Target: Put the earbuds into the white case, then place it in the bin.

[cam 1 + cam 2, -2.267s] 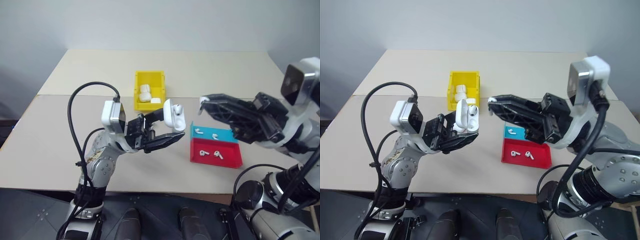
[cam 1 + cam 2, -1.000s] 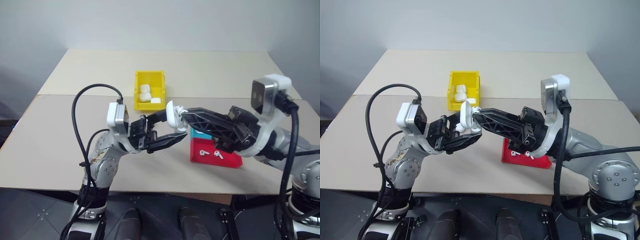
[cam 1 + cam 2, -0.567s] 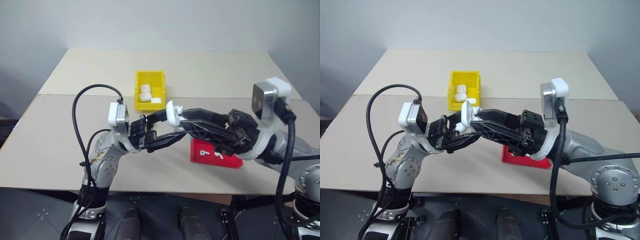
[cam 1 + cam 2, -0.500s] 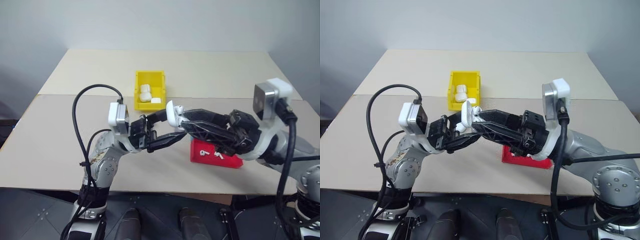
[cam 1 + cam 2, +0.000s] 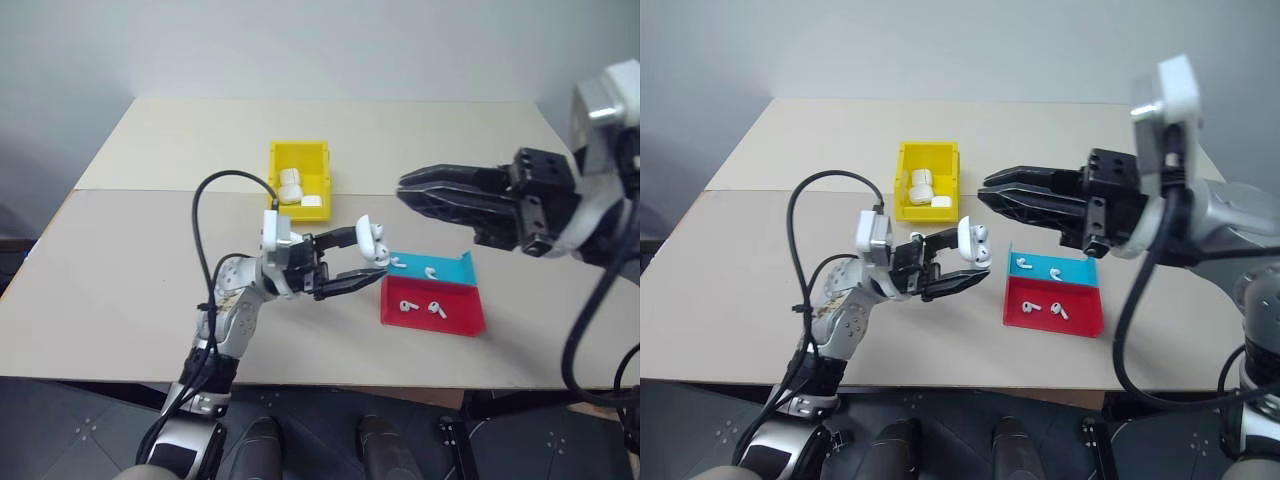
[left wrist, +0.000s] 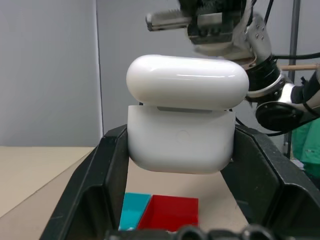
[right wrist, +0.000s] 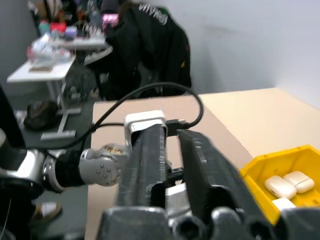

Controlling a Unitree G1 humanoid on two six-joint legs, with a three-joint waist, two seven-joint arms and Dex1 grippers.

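My left gripper (image 5: 372, 255) is shut on the white case (image 5: 370, 238) and holds it above the table, in front of the trays. In the left wrist view the white case (image 6: 182, 125) sits between the black fingers (image 6: 100, 180), its lid open, seen from the hinge side. My right gripper (image 5: 404, 187) hangs shut and empty, above and to the right of the case. The yellow bin (image 5: 285, 157) stands behind and holds several white cases. Loose earbuds (image 5: 430, 271) lie in the teal tray. Earbuds show inside the held case.
The teal tray (image 5: 455, 272) and the red tray (image 5: 462, 318) lie one behind the other right of the left gripper, the red one also holding two earbuds (image 5: 405, 305). A seam crosses the beige table (image 5: 120, 260). The table's front edge is close below the trays.
The right gripper has drawn back from the case, to the right, and shut. The left gripper has carried the case lower and farther out. The case's lid is still open.
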